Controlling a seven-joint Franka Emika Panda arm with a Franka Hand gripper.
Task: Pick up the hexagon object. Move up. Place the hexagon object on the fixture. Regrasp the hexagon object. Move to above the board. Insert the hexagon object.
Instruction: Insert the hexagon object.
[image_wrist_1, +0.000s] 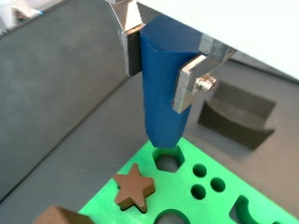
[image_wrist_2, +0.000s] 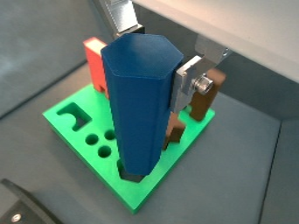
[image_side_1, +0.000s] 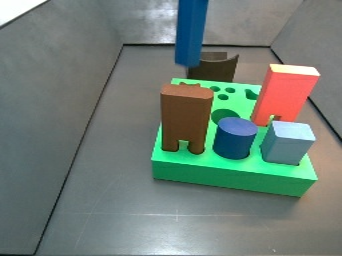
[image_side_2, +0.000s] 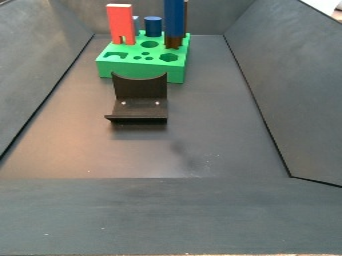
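Hexagon object (image_wrist_2: 138, 105), upright at frame centre, is clamped between my gripper (image_wrist_2: 149, 63) plates, its tip above a hole at the board (image_wrist_2: 70, 114) corner. I should keep it vertical, facets aligned, descending slowly.
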